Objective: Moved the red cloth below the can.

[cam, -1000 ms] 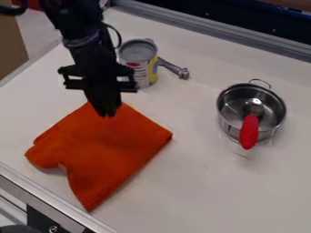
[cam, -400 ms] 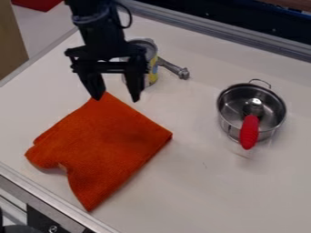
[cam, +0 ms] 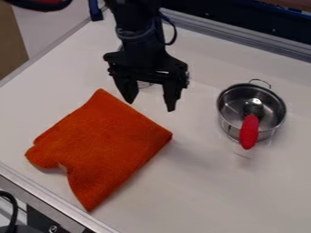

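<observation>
Orange-red cloth is lying flat on the white table, left of the middle, its lower left edge rumpling and one corner pointing toward the table's near edge. Beyond its upper edge, the can is standing mostly hidden behind the black gripper. That gripper is hanging just beside the cloth's upper right side, its two fingers spreading wide apart with nothing between them. Well apart, toward the right, a steel pot is sitting upright, a spoon leaning its red handle over the near rim.
</observation>
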You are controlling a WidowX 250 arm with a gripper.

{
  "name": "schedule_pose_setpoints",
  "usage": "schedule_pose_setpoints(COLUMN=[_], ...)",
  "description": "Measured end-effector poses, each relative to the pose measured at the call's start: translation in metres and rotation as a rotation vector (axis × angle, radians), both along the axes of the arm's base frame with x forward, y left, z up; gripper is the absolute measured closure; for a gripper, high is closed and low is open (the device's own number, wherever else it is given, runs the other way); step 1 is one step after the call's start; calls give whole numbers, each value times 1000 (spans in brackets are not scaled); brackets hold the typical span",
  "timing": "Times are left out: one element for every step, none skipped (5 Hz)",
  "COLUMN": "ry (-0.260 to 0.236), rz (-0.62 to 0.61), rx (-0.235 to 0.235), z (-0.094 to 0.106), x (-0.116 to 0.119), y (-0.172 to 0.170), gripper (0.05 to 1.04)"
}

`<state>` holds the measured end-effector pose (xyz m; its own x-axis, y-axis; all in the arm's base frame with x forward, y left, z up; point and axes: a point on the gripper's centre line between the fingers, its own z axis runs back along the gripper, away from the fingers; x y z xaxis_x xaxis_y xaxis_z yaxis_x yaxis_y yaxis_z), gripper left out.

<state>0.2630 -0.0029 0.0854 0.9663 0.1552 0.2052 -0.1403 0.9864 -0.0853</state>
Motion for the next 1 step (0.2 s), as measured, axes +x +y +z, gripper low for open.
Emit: schedule_pose_setpoints(ry=[-9], rz=[-36], rx=[9], z=[-2], x=[5], y=[-21], gripper=[83])
